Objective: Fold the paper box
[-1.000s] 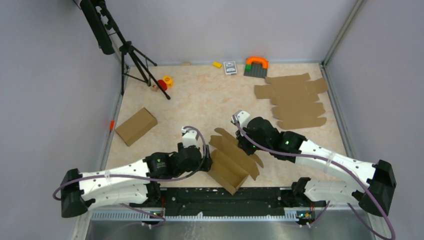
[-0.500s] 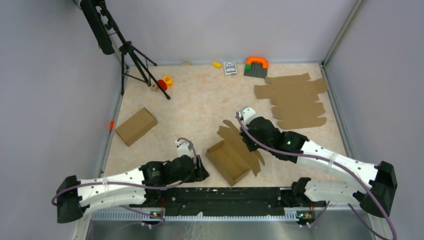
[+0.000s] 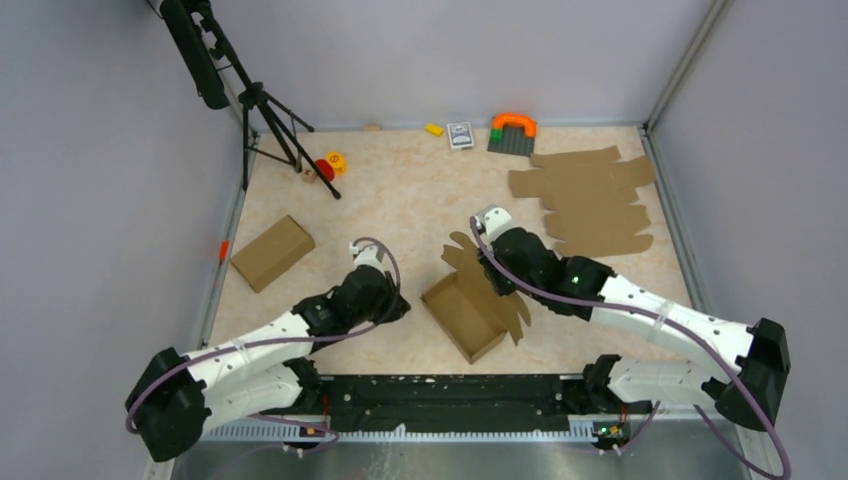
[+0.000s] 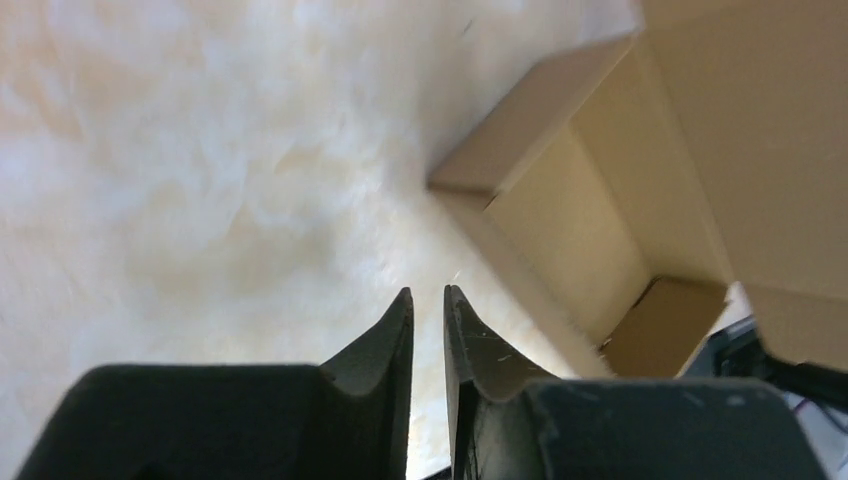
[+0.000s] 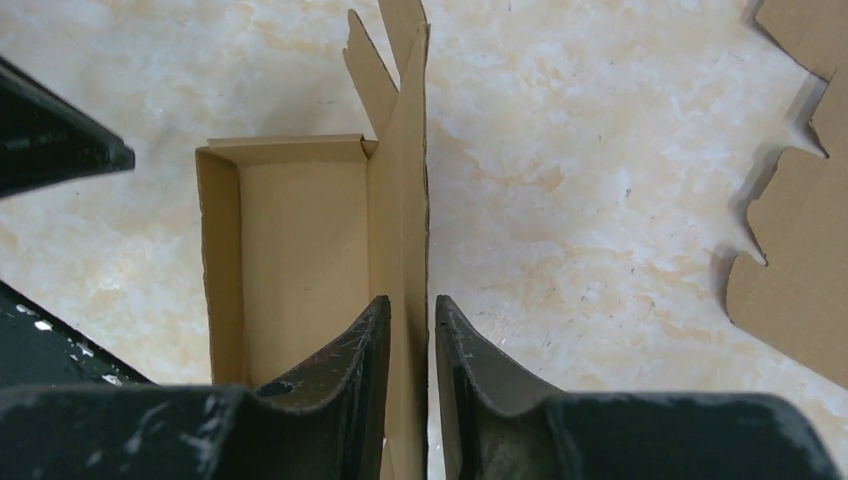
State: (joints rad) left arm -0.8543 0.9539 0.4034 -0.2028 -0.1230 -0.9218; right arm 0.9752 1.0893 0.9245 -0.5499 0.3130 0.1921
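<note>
- One paper box [image 3: 468,312] sat half formed on the bench [image 3: 400,200]. It was a shallow tray with its walls raised and its lid panel standing upright along one long side, tabs sticking out at the far end.
- Judged from its look, the cardboard was thin and light. It would be stiff across each flat panel, hinge easily at the creases, and skate over the smooth bench under a one-sided push.
- Its cut edges and tabs seemed likely to crumple under a hard pinch. The better hold looked to be flat on the lid panel, near its free edge and away from the tabs, with the tray steadied from the other side.
- The right tool [image 5: 410,300] straddled that upright panel, one finger on either side and the tray floor to the left of its tips. The jaws were narrow, but I could not tell whether they pressed the cardboard or only flanked it.
- The left tool [image 4: 425,295] had its jaws almost together around nothing, with bare bench under the tips. The tray's near corner lay ahead and to the right of them, not touching.
- Farther out, beyond and to the right of the right tool, a single flat, unfolded cardboard box [image 3: 590,200] lay well apart from the work.
</note>
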